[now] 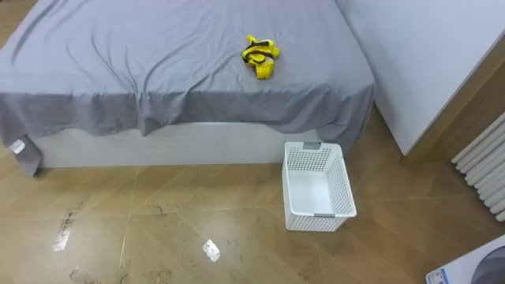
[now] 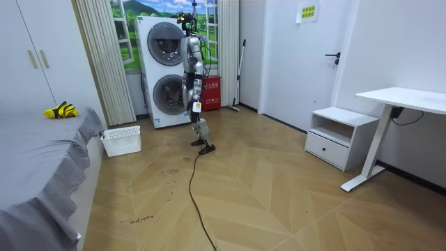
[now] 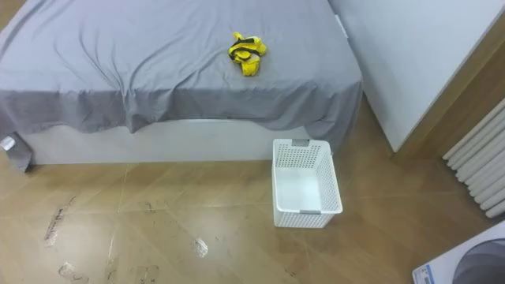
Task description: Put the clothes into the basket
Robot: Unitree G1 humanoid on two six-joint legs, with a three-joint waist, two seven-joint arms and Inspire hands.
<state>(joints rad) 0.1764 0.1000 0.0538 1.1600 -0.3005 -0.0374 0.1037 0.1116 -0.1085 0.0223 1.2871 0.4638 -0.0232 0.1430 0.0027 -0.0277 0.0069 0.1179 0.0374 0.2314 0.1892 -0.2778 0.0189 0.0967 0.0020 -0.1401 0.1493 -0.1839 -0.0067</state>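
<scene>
A crumpled yellow and black garment (image 1: 259,57) lies on the grey bed (image 1: 158,63), near the bed's front right corner. A white perforated basket (image 1: 348,189) stands empty on the wooden floor just below that corner, a little to the garment's right. In the room view the garment (image 2: 60,110) and the basket (image 2: 121,140) are at the left. The robot stands upright a few steps from them, in front of the stacked washing machines (image 2: 164,70), arms down at its sides. One hand (image 2: 197,106) hangs by its hip, too small to read.
A white wall panel (image 1: 426,63) runs beside the bed's right side, with a white pleated curtain beyond it. A machine's corner (image 1: 473,268) shows at the lower right. A white nightstand (image 2: 333,136) and desk (image 2: 397,104) stand far off.
</scene>
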